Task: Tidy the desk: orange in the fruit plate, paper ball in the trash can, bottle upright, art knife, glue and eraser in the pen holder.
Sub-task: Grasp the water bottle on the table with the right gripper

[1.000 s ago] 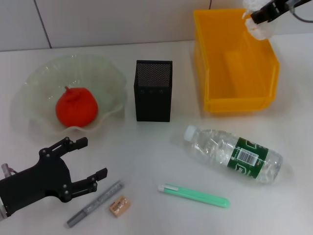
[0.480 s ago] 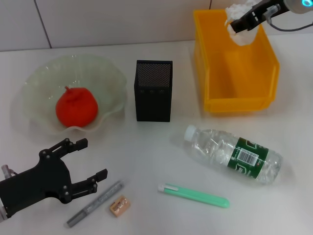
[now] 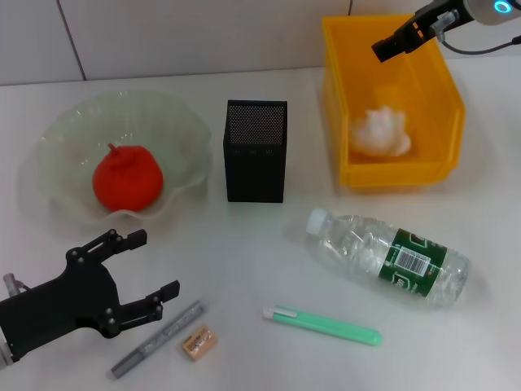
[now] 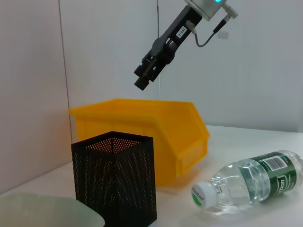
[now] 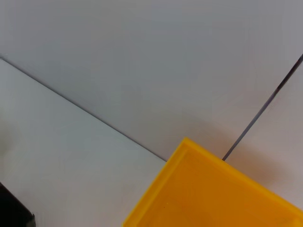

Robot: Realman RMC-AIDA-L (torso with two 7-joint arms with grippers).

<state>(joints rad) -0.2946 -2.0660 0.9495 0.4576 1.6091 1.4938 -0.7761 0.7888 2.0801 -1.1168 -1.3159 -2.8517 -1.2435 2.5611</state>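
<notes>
The paper ball (image 3: pixel 380 133), held above the bin a moment earlier, is now released and lies on the floor of the trash can (image 3: pixel 338 106), near its front wall. The right gripper (image 3: pixel 388 46) is seen raised over the can's back portion, carrying nothing; its fingers are spread. In the left wrist view the same gripper (image 4: pixel 143 78) is shown high above the can (image 4: pixel 182 132), pointed downward.

The left gripper (image 3: pixel 134 273) is rested low at the near left of the counter (image 3: pixel 244 244), its fingers (image 3: pixel 159 295) spread wide and holding nothing — one tip lies just beside a grey pen-like stick (image 3: pixel 159 338).

The orange (image 3: pixel 126 177) is seated in the fruit plate (image 3: pixel 171 118), at the left. The pen holder (image 3: pixel 256 151) is stood upright between plate and can, and is also seen in the left wrist view (image 4: pixel 113 182). The bottle (image 3: pixel 387 257) is laid on its side in front of the can, cap toward the pen holder — its cap faces the camera in the left wrist view (image 4: pixel 246 182). The eraser (image 3: pixel 199 341) is found at the near edge, just beside the grey stick. A green art knife (image 3: pixel 321 324) is laid flat nearby, to the right of the eraser.
</notes>
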